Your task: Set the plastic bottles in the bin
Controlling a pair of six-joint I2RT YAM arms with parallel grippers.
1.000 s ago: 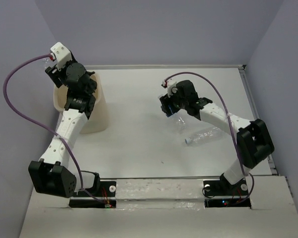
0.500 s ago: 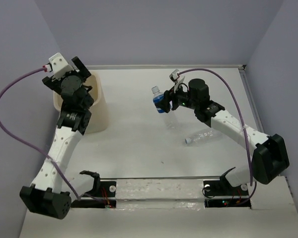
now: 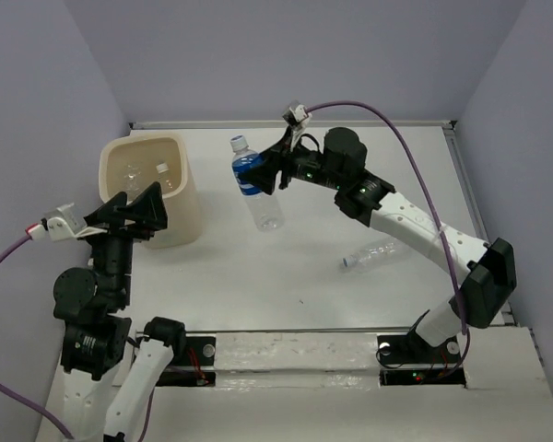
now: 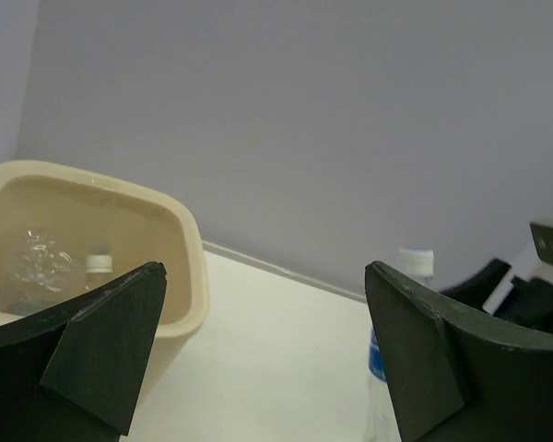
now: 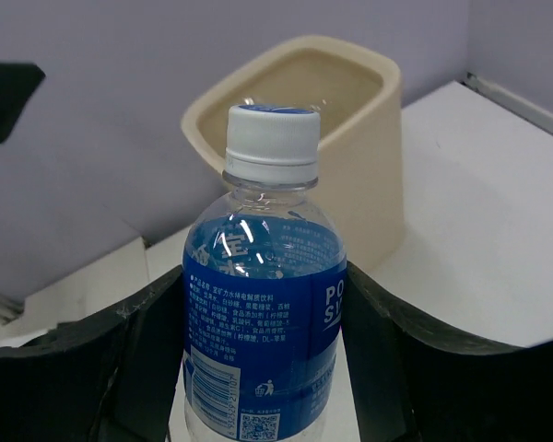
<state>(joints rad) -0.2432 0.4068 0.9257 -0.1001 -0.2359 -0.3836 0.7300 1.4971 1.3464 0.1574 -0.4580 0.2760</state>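
The right claw [image 3: 256,177] pinches a plastic bottle [image 3: 266,208] around its blue label, one finger pressed against each side, as the right wrist view shows. In the top view this bottle is in the far middle of the table [image 3: 258,276], its white cap pointing toward 11 o'clock and its clear base toward 5 o'clock. It stands apart from the bin [image 3: 182,221], which is at its 9 o'clock. The base is well clear of the table.

The bin stands upright in the table's 10 o'clock corner, close to the left wall. Inside it lie clear bottles: a crumpled one [image 4: 39,267] toward the left side and a white-capped one [image 4: 99,265] just beside it at 3 o'clock.

The left claw [image 4: 263,354] is spread wide and grips nothing. In the top view it hangs at the bin's 7 o'clock, near the rim's near edge and apart from it. Its wrist camera looks across the bin's open mouth, with the held bottle at 3 o'clock.

A second loose bottle [image 3: 376,251], clear and unlabelled, lies on its side on the table at 4 o'clock from the held one. It is well apart from the bin, with its white cap pointing toward 8 o'clock. The right arm's forearm passes just beside it, at its 1 o'clock.
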